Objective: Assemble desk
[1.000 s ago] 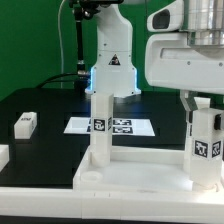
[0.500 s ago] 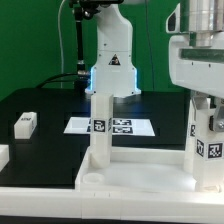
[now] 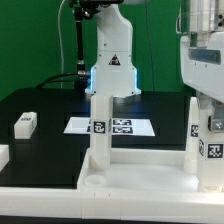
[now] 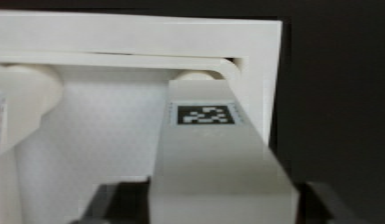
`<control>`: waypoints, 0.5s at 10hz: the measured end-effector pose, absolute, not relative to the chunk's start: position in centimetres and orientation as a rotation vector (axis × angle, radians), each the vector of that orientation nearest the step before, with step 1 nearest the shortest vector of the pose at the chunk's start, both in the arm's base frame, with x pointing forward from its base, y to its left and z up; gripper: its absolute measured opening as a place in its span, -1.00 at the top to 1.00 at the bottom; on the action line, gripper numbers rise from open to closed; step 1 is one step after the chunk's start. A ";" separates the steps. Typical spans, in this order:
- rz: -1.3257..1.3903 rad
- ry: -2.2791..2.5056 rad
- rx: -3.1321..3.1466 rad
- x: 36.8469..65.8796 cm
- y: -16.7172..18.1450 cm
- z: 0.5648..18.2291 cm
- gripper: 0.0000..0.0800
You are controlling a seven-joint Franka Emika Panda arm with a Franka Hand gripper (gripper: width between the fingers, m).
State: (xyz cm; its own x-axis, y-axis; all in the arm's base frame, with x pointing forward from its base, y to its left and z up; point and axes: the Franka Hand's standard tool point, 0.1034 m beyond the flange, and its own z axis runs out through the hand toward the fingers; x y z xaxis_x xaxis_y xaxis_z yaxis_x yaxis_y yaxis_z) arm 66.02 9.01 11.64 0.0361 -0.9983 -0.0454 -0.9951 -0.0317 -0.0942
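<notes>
The desk panel [image 3: 140, 176] lies at the front of the table, a white rimmed board. Three white tagged legs stand upright in its corner sockets, one toward the exterior view's left [image 3: 100, 130] and two at its right [image 3: 203, 150]. My gripper [image 3: 204, 108] hangs over the nearer right leg, its body partly cut off by the frame edge. In the wrist view that leg [image 4: 215, 140] runs down between my dark fingers [image 4: 127, 205] to the panel [image 4: 136, 40]. My gripper [image 4: 221, 205] straddles it. Blur hides whether the pads press on it.
A loose tagged leg [image 3: 25, 123] lies on the black table at the exterior view's left, with another white part [image 3: 3, 155] at the edge. The marker board [image 3: 125, 127] lies behind the panel. The arm's base [image 3: 112, 60] stands at the back.
My hand has turned in place. The right legs stay upright in their sockets, and the left leg has not moved.
</notes>
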 end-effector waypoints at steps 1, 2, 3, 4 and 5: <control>-0.051 2.086 -2.215 66.0 8.9 11.6 0.02; -0.055 2.018 -2.283 66.0 8.9 11.6 -0.43; -0.054 1.889 -2.399 66.0 9.0 11.7 -0.43; -0.064 1.760 -2.496 66.0 9.0 11.7 -0.59; -0.069 1.658 -2.568 66.0 9.1 11.7 -0.62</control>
